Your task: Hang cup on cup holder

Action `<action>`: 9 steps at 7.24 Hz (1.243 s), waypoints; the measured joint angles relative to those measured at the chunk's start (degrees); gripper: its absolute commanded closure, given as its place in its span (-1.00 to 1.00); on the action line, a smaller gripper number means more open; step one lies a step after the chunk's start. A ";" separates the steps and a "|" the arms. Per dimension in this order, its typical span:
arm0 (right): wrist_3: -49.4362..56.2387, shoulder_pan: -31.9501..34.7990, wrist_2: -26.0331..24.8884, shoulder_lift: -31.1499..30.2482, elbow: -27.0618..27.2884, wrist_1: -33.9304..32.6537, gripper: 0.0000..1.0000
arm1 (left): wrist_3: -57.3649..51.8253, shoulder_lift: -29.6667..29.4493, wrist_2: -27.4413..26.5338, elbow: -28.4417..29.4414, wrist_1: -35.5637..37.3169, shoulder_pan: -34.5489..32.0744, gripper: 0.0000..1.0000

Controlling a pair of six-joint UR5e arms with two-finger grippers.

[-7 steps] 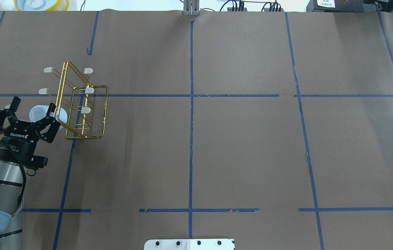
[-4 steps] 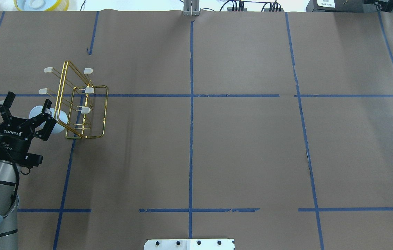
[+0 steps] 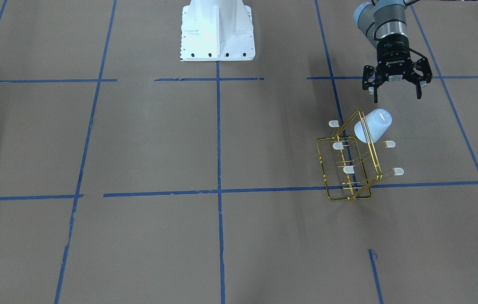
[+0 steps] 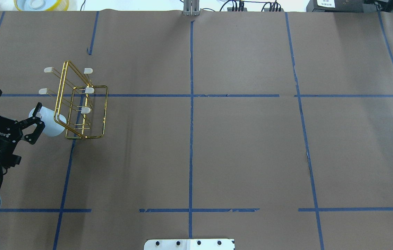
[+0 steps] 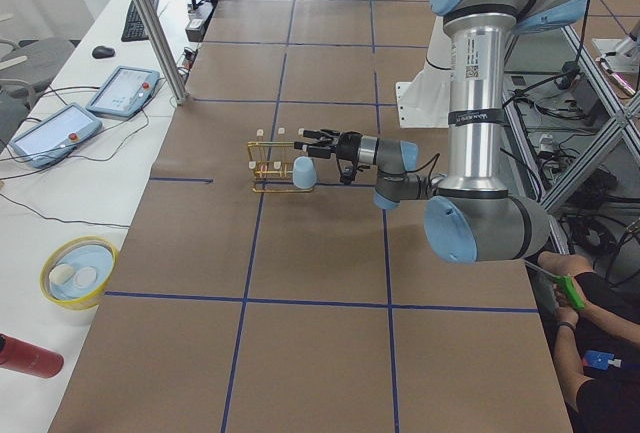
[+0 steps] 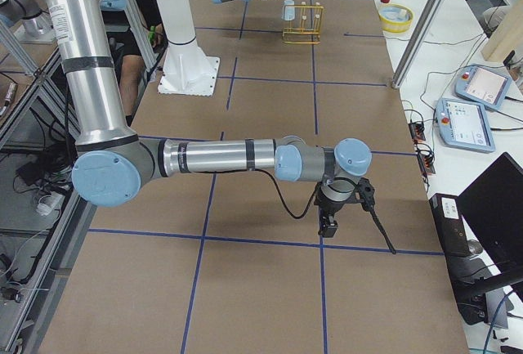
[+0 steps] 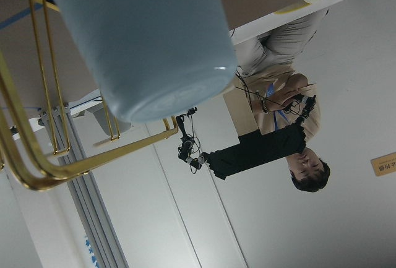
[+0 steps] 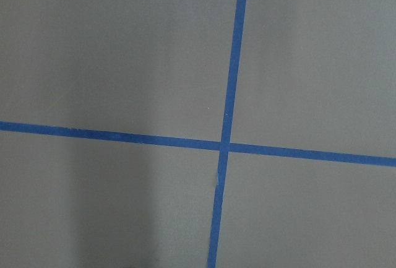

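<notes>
The pale blue-white cup [image 4: 50,122] hangs tilted on a near prong of the gold wire cup holder [image 4: 106,111], mouth toward the rack. It also shows in the front view [image 3: 373,125] and looms at the top of the left wrist view [image 7: 148,39]. My left gripper [image 4: 17,99] is open and empty, just clear of the cup's closed end; in the front view [image 3: 397,98] a gap separates it from the cup. My right gripper [image 6: 328,217] hangs low over bare table far from the rack; it is open.
The cup holder [image 3: 348,198] stands on brown paper crossed by blue tape lines. A white mount plate [image 3: 217,29] sits at the robot's base. A yellow bowl [image 5: 78,271] and a red bottle [image 5: 28,355] lie beyond the table's far edge.
My left gripper has drawn back from the cup, moving mostly up, jaws open. The cup stays hanging on the prong.
</notes>
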State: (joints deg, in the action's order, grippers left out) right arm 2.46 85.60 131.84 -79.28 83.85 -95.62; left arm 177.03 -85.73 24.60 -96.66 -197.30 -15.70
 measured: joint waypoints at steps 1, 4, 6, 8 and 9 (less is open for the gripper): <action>0.00 0.00 0.00 0.00 0.00 0.00 -1.00 | -5.13 0.40 1.68 -0.55 -0.14 -1.32 -1.00; 0.00 0.00 0.00 0.00 0.00 0.00 -1.00 | -19.87 0.72 13.10 -1.12 -1.00 -10.91 -1.00; 0.00 -0.03 0.00 0.00 0.00 0.00 -1.00 | -32.31 0.58 22.70 -1.12 -2.03 -18.57 -1.00; 0.00 -0.01 0.00 0.00 0.00 0.00 -1.00 | -41.33 0.19 32.72 -0.20 -1.91 -26.81 -1.00; 0.00 0.00 0.00 0.00 0.00 0.00 -1.00 | -46.30 -0.05 38.78 0.47 -0.39 -31.85 -1.00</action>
State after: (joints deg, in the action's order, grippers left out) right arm 2.46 85.60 131.84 -79.28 83.85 -95.63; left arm 130.73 -85.78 63.39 -96.19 -197.69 -47.55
